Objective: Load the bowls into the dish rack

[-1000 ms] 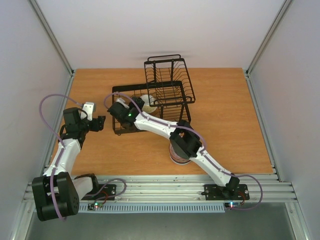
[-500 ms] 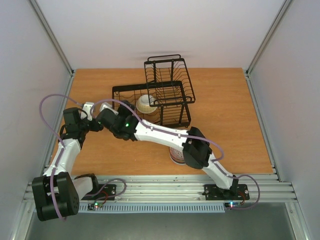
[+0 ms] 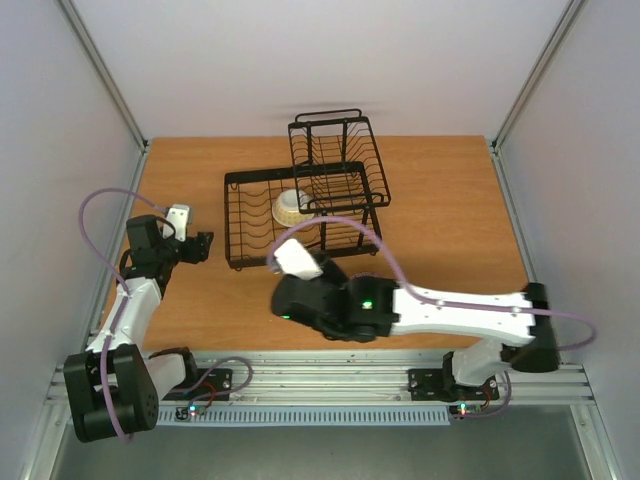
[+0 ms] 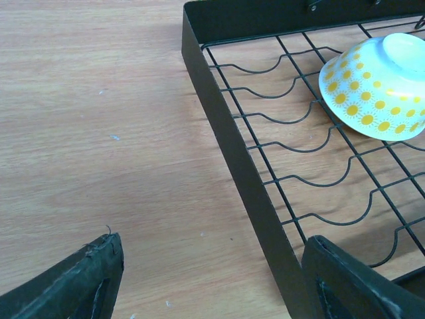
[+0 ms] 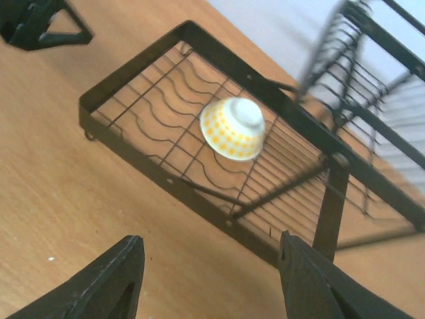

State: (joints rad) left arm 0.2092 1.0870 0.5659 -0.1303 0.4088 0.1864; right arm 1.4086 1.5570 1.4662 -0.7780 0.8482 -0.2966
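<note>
The black wire dish rack (image 3: 250, 215) stands mid-table. One bowl (image 3: 291, 207), white with yellow dots, lies upside down in its lower basket; it also shows in the left wrist view (image 4: 378, 86) and the right wrist view (image 5: 232, 128). My left gripper (image 3: 200, 245) is open and empty just left of the rack's near left corner (image 4: 265, 212); its jaws (image 4: 219, 282) are clear of the rack's edge. My right gripper (image 3: 284, 298) is open and empty, high over the table in front of the rack (image 5: 166, 176). The other bowls are hidden under my right arm.
The smaller raised basket (image 3: 335, 150) stands at the rack's far right. My right arm (image 3: 450, 312) stretches along the near edge of the table. White walls close in both sides, and a metal rail (image 3: 330, 365) runs along the front.
My right gripper has pulled back from the rack toward the near edge, empty, and the arm now lies over the bowl stack. The dotted bowl stays in the rack. The left arm barely moved.
</note>
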